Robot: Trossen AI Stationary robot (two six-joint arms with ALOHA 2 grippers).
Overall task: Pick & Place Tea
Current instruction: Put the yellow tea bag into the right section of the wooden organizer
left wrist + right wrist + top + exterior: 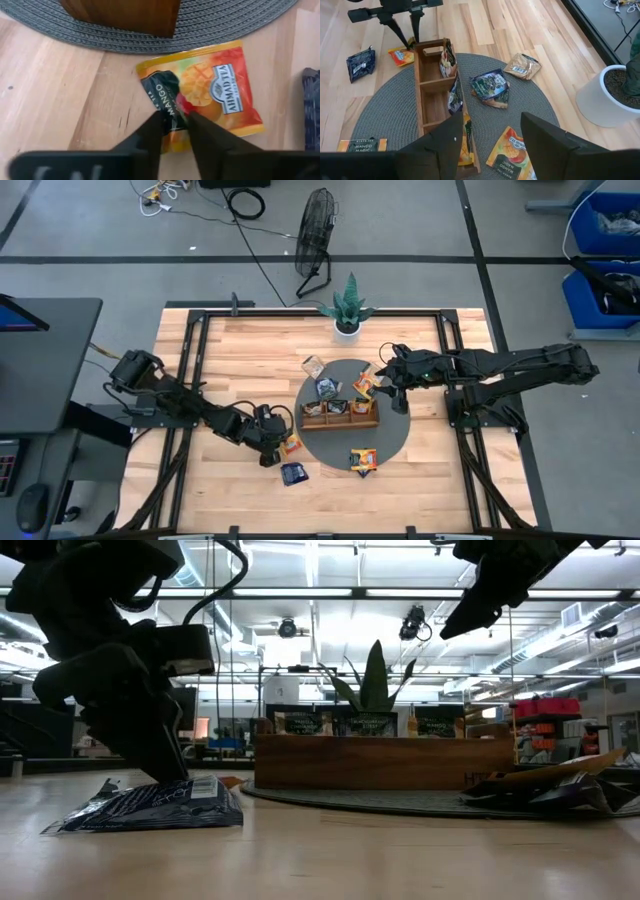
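The orange mango sachet [292, 445] lies flat on the bare wood just off the left edge of the round grey mat [390, 442], and from above the left gripper [272, 447] sits right beside it, far nearer than the right gripper [393, 383], which hovers over the mat's right side by the wooden tray [340, 420]

At table height the left arm stands down at the wood behind a dark blue sachet [150, 808]; the orange one is hidden there

The left wrist view shows the sachet [200, 90] directly ahead of the left gripper [172, 127], its fingers nearly together over the sachet's near edge; whether they pinch it I cannot tell

The right wrist view shows the right gripper [490, 137] half open and empty above the tray [422, 85]
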